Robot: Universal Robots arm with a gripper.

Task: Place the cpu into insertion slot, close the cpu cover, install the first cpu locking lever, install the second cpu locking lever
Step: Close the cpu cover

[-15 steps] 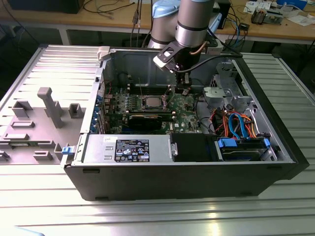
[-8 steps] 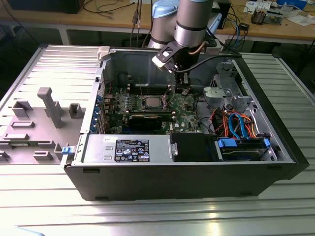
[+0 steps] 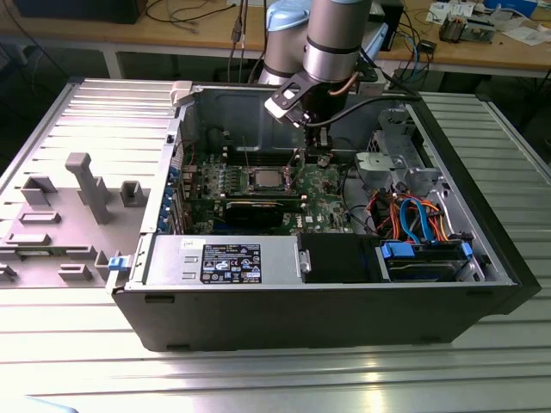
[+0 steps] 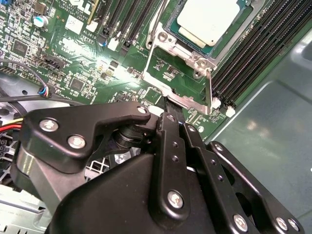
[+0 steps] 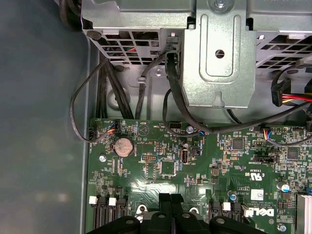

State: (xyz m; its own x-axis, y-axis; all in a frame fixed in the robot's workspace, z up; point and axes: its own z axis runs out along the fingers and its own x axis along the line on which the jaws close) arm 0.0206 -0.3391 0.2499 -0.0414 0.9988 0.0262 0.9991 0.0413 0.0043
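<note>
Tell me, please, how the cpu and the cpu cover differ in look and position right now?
The cpu has a solid, pale metal top; the cpu cover is an open frame with green board showing through its middle. The cpu lies seated in the insertion slot, while the cpu cover is swung open, off the cpu. Both are silvery metal and roughly square.

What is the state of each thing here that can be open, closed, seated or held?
cpu: seated in the insertion slot.
cpu cover: open, swung up off the cpu.
hand: shut, tips at the cover's edge.
computer case: open, inside exposed.
</note>
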